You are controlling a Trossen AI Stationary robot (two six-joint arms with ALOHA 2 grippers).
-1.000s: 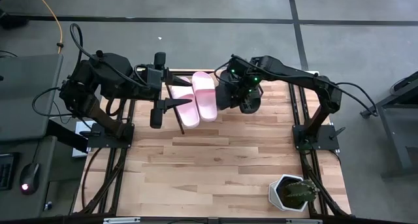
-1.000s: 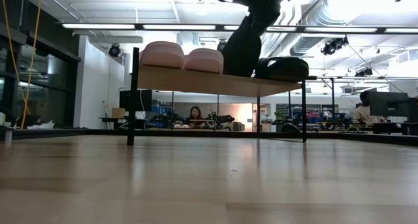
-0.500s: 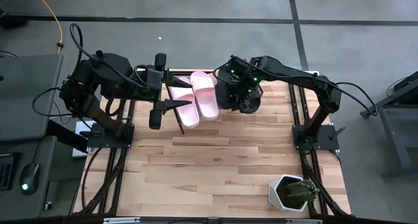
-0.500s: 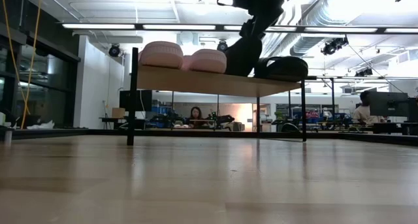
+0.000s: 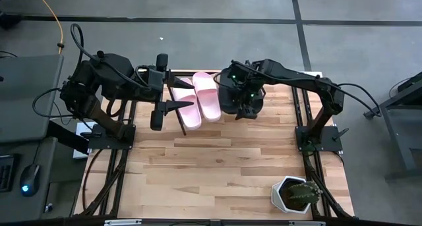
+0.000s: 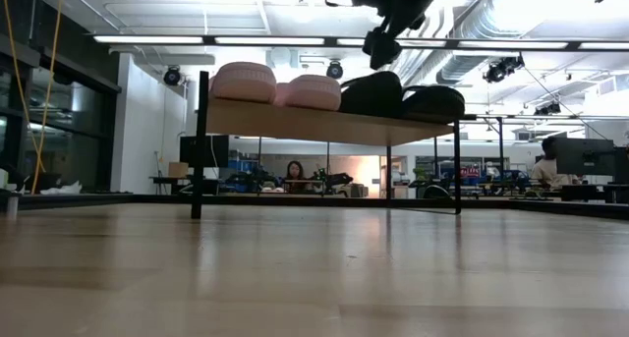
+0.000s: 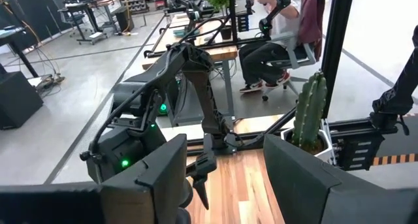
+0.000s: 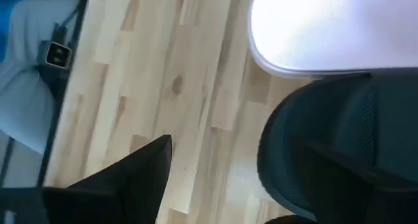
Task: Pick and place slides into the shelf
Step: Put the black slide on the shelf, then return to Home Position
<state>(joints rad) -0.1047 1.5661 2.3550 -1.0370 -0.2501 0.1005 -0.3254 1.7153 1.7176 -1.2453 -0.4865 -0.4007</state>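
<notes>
The left gripper (image 5: 173,97) hangs at the shelf's 9 o'clock end, its 2 fingers spread wide with nothing between them; in the left wrist view the same dark fingers (image 7: 157,185) stand well apart over the wooden table (image 5: 217,163).

On the shelf (image 6: 324,124), the low view shows 4 slides in a row: 2 pale pink slides (image 6: 277,84) toward 9 o'clock, then 2 black slides (image 6: 405,95) toward 3 o'clock, each touching its neighbour. From above, the pink pair (image 5: 200,99) lies side by side.

The right gripper (image 5: 239,94) is above the black slides, at 12 o'clock from them in the low view (image 6: 383,48), clear of them. Its fingers (image 8: 114,185) are parted and hold nothing, one black slide (image 8: 346,145) just below.

A potted cactus (image 5: 296,194) stands at the table's 5 o'clock corner.
</notes>
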